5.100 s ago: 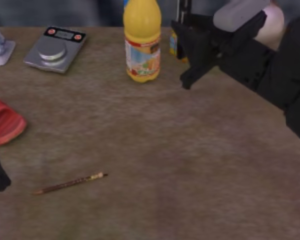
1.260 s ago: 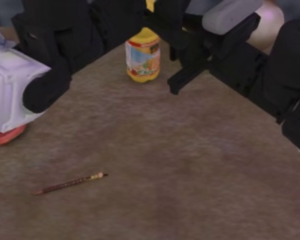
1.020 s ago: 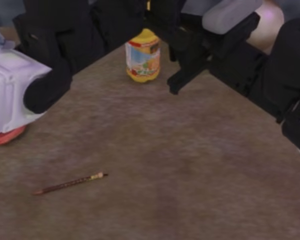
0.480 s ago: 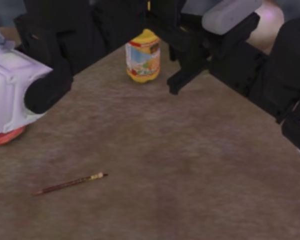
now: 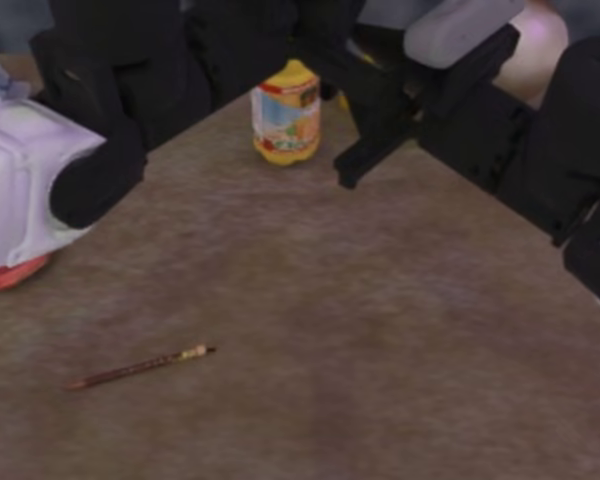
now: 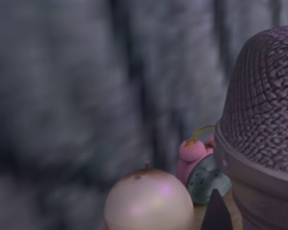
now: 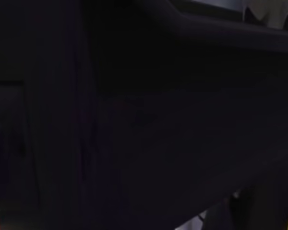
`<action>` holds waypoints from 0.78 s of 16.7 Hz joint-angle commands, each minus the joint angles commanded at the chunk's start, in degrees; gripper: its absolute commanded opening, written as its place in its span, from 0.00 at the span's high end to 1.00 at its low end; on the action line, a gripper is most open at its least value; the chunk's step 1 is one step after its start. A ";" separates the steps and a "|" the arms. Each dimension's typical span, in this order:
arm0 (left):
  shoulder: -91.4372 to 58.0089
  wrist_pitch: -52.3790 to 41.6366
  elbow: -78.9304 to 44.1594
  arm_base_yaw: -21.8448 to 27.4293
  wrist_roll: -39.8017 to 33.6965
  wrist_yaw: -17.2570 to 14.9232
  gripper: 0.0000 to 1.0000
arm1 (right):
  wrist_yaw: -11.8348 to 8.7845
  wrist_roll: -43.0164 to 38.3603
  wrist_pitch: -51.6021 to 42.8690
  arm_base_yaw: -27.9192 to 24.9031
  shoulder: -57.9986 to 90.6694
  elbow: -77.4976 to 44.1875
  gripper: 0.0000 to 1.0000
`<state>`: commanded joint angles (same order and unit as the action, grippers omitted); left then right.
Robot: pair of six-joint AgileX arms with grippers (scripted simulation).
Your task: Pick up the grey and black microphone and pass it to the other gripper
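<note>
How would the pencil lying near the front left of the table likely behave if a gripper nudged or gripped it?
The pencil looks thin and straight, so probably stiff and light. Lying flat on the table, it would likely roll or skid when nudged, and its slimness could make it hard to grip.

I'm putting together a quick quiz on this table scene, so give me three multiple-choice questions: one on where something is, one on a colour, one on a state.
1. Where does the pencil lie in the top view?
A) lower left of the table
B) against the bottle
C) under the right arm

2. What colour is the juice bottle?
A) green
B) yellow-orange
C) blue

3. How is the juice bottle placed?
A) on its side
B) upside down
C) upright

Answers: 1 A, it lies alone at the lower left; 2 B, its body is yellow-orange; 3 C, it stands on its base.
</note>
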<state>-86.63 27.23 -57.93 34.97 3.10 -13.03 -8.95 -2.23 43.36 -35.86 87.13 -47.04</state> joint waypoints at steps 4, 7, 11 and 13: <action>0.00 0.00 0.00 0.00 0.00 0.00 1.00 | 0.00 0.00 0.00 0.00 0.00 0.00 0.17; 0.00 0.00 0.00 0.00 0.00 0.00 1.00 | 0.00 0.00 0.00 0.00 0.00 0.00 0.00; 0.00 0.00 0.00 0.00 0.00 0.00 1.00 | 0.00 0.00 0.00 0.00 0.00 0.00 0.00; 0.00 0.00 0.00 0.00 0.00 0.00 1.00 | 0.00 0.00 0.00 0.00 0.00 0.00 0.00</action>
<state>-86.63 27.23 -57.93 34.97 3.10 -13.03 -8.95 -2.23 43.36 -35.86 87.13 -47.04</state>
